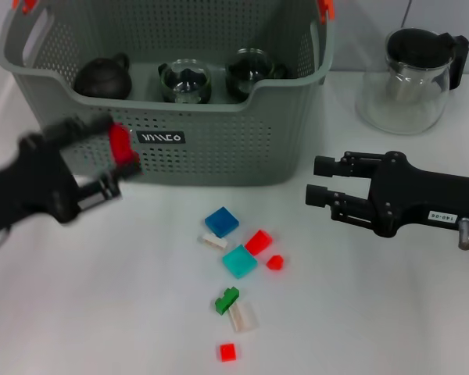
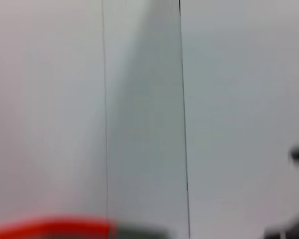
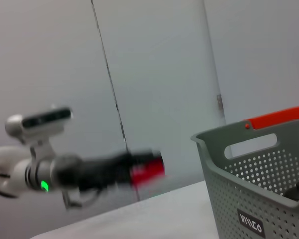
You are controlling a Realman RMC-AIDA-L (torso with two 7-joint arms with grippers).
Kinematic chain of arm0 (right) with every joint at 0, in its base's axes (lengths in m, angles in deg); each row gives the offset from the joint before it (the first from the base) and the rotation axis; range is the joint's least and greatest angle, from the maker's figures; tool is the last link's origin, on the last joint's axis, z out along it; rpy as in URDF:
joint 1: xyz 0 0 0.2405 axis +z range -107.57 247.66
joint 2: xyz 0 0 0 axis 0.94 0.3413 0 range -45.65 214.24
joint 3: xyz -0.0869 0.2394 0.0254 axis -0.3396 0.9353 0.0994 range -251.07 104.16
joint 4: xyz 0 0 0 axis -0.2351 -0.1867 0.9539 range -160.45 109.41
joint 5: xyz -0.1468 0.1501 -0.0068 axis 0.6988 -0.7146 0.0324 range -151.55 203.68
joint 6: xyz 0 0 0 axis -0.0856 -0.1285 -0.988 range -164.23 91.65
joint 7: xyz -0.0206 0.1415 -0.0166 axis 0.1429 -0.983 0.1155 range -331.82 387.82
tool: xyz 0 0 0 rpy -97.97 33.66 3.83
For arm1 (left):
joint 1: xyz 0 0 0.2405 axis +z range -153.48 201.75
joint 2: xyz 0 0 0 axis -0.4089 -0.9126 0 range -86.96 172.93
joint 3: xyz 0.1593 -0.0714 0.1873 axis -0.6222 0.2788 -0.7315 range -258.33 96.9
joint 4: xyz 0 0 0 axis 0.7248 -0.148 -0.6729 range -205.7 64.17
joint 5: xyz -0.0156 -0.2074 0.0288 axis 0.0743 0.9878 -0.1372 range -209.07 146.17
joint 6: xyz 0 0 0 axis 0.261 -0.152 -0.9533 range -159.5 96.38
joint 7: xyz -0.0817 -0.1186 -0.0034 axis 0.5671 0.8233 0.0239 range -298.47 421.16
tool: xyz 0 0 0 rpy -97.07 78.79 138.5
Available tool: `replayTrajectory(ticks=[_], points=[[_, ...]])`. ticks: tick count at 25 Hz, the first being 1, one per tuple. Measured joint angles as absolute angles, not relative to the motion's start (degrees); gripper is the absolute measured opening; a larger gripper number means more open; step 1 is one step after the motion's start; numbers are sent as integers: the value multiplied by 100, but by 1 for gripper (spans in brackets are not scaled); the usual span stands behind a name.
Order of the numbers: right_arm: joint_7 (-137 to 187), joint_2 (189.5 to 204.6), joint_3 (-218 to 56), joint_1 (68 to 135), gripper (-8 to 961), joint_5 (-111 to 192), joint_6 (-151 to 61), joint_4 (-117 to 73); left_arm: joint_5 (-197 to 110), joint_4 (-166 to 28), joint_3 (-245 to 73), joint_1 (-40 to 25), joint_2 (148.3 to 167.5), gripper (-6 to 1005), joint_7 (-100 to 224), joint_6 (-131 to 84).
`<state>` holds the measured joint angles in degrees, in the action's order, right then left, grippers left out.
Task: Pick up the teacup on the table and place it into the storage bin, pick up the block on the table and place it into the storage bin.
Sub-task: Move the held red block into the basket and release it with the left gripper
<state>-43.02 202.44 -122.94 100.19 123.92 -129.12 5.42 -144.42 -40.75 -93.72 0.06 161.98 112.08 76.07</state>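
My left gripper [image 1: 116, 160] hangs in front of the storage bin's [image 1: 219, 137] left front corner, shut on a red block [image 1: 123, 145]. The right wrist view shows that same gripper [image 3: 139, 172] holding the red block [image 3: 147, 170] in the air, left of the storage bin [image 3: 269, 179]. Two glass teacups [image 1: 186, 82] [image 1: 250, 72] and a dark teapot [image 1: 102, 78] sit inside the bin. No teacup shows on the table. My right gripper [image 1: 316, 180] hovers open and empty over the table, right of the bin.
Several loose blocks lie on the white table below the bin: blue [image 1: 221, 222], teal [image 1: 239, 261], red [image 1: 258, 241], green [image 1: 227, 300], white [image 1: 242, 316]. A glass pitcher [image 1: 410, 82] with a black lid stands at the back right.
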Motion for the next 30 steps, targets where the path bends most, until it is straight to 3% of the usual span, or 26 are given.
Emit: replayTrajectory(ticks=[5,14,22,30], points=[[-4302,20251,-12294,10020,518,12392,-12912,541,-14011,-3849,-9153,-583,16039,690,12131,7714],[-4302,20268,-12294,10014,517,12410,-12908,542,-13979,-3400,-10260,-1842,16103,703,13422,5047],[-4302,20264,-12294,9991,517,12386,-12902,542,-14021,-2807,-11622,-1819,16367,714,14402,3184],[-4302,20260,-12252,10013,517,12394,-12903,542,-12961,-2622,-11295,-1421,16326,758,14667,4065]])
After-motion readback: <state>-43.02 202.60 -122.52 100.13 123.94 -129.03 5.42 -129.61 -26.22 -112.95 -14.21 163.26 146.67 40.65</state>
